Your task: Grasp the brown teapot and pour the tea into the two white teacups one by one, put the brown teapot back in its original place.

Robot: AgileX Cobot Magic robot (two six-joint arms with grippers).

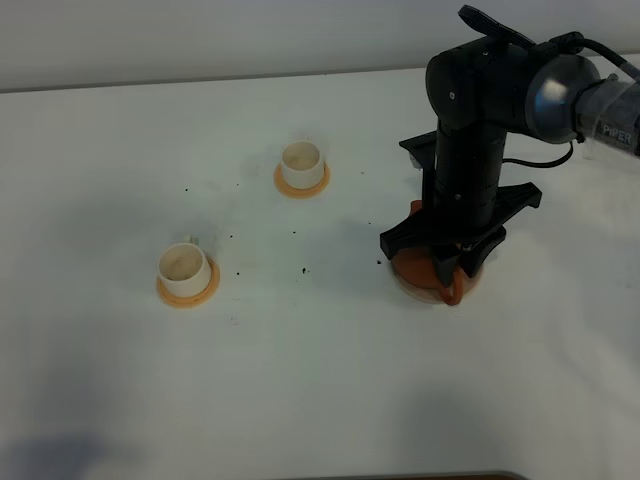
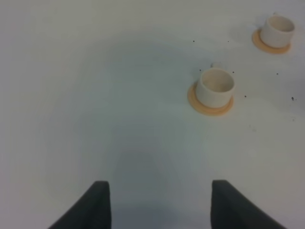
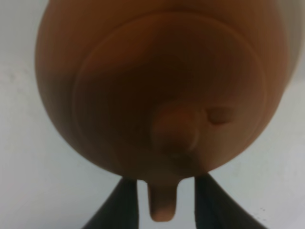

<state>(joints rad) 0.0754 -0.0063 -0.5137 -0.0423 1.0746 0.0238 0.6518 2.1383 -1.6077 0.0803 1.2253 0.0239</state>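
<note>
The left gripper (image 2: 159, 191) hung released over bare table (image 1: 300, 400), with wide room all round. The near teacup (image 1: 183, 264) and far teacup (image 1: 301, 160) sat well apart on orange coasters (image 1: 188, 294). At right, the brown teapot (image 1: 418, 270) sat on its pale disc (image 1: 402, 283), mostly hidden beneath the right gripper (image 1: 452, 262). That gripper's unclenched jaws straddled the handle (image 3: 162, 205) with a gap on either side.

Glossy black arm (image 1: 468, 150), silver-grey joint housing (image 1: 555, 92), black cable (image 1: 600, 48), white lettering (image 1: 618, 130), dark tapered fingers (image 2: 93, 207).
</note>
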